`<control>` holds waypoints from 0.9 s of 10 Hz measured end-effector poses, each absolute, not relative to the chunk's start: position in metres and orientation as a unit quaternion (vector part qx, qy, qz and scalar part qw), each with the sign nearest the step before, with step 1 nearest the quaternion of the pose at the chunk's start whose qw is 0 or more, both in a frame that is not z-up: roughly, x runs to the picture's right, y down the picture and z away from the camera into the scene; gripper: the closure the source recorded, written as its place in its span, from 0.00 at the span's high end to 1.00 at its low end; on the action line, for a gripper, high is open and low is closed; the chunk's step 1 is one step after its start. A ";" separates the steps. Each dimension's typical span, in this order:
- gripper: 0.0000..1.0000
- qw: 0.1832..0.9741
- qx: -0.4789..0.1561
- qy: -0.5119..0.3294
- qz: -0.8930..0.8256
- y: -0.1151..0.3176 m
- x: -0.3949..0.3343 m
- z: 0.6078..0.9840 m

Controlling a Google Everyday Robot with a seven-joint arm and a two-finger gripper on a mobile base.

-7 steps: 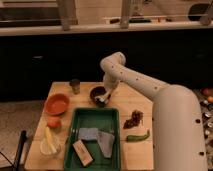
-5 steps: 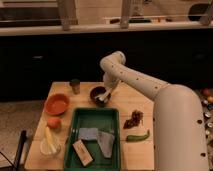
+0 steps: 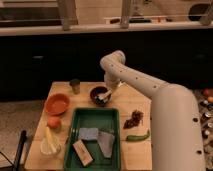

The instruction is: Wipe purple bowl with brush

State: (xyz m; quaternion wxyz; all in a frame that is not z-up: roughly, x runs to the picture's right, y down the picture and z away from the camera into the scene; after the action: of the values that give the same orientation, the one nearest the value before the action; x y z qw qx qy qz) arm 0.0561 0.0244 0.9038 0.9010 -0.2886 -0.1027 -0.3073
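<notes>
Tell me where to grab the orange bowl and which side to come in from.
Grip the orange bowl by its rim, coming straight down. It sits upright and wide, so probably only the thin edge would fit the claw. The rim section facing the purple bowl looks nearest, since the claw is over that bowl, at the brush.

On the table (image 3: 126, 102), a tray (image 3: 95, 112) sits near the front edge. From the tray's middle, the small bowl (image 3: 95, 92) lies at 12 o'clock, the cup (image 3: 75, 86) at 11 and the wide bowl (image 3: 57, 104) at 10. A round fruit (image 3: 54, 122) lies at 9 and a pepper (image 3: 137, 136) at 3. The gripper (image 3: 110, 89) hangs over the small bowl's 3 o'clock rim, with the brush (image 3: 104, 95) beneath it, inside the bowl. In the tray, a block (image 3: 82, 152) lies at 7.
</notes>
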 end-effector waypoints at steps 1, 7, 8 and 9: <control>0.00 0.902 -0.294 -0.100 -0.298 0.028 0.060 0.906; 0.00 0.911 -0.297 -0.100 -0.268 0.027 0.073 0.911; 0.00 0.912 -0.294 -0.099 -0.266 0.022 0.075 0.913; 0.00 0.914 -0.291 -0.095 -0.266 0.014 0.075 0.916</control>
State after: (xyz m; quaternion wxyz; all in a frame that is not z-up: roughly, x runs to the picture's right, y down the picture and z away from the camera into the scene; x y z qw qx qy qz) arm 0.0750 0.0142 0.9159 0.9141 -0.2910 -0.0945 -0.2660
